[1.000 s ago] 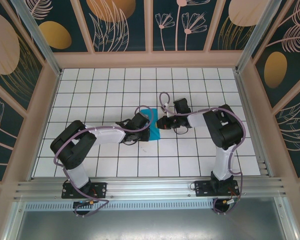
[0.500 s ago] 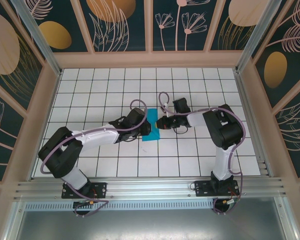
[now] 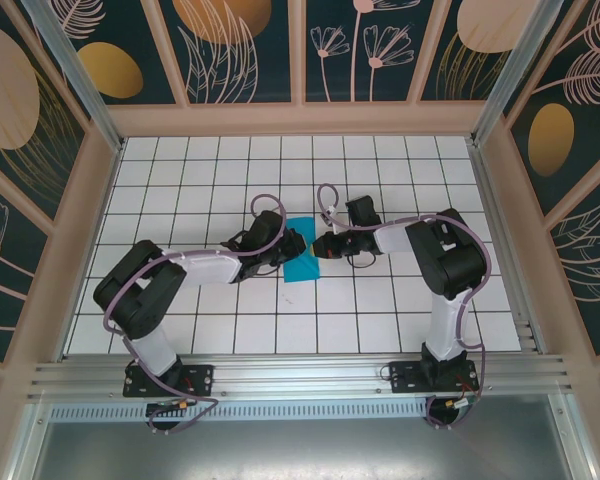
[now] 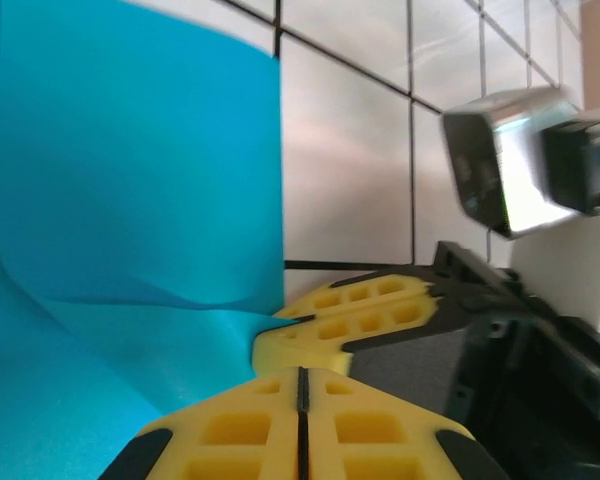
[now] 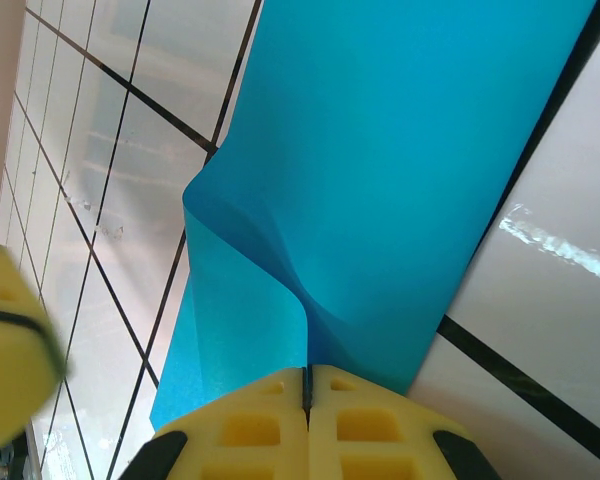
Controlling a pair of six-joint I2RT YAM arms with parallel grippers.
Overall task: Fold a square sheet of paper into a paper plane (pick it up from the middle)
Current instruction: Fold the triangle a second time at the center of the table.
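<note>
The square sheet of paper [image 3: 303,258] is bright cyan-blue and lies partly folded on the white tiles mid-table. My right gripper [image 3: 321,247] is shut on its right edge. In the right wrist view a curl of the sheet [image 5: 380,170] rises into the closed seam of that gripper [image 5: 306,372]. My left gripper [image 3: 293,246] is at the sheet's left side, its yellow jaws pressed together [image 4: 302,372] with nothing seen between them. Its tips sit just behind the right gripper's fingers [image 4: 352,312], which pinch the paper [image 4: 130,180].
The floor is a white tiled grid [image 3: 380,170] with wooden walls on three sides and a metal rail [image 3: 300,375] at the near edge. The right wrist's silver camera housing [image 4: 500,160] hangs close in front of my left gripper.
My left gripper has risen a little, and its elbow has shifted. The right gripper has kept its hold and place.
</note>
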